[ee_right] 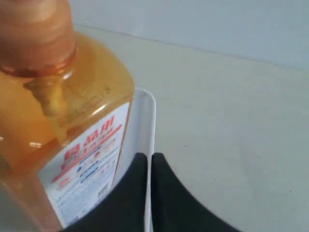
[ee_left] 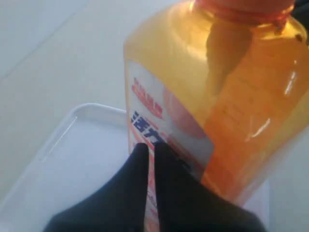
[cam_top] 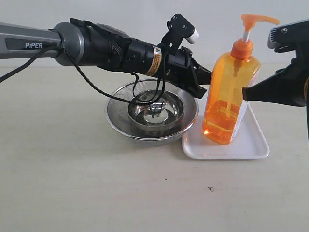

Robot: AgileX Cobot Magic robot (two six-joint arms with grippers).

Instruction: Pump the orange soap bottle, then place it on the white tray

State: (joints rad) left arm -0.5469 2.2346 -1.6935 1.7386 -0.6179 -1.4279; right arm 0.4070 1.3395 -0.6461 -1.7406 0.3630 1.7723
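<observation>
Two grippers, each with fingers pressed together to a thin slit and holding nothing: the left gripper (ee_left: pixel 150 147) has its tips against the label of the orange soap bottle (cam_top: pixel 227 96), the right gripper (cam_top: pixel 244 92) has its tip at the bottle's other side, contact unclear. Bottle stands, pump head up, on the white tray (cam_top: pixel 253 145), towards the end nearest the steel bowl (cam_top: pixel 116 118), which sits just beside the tray
</observation>
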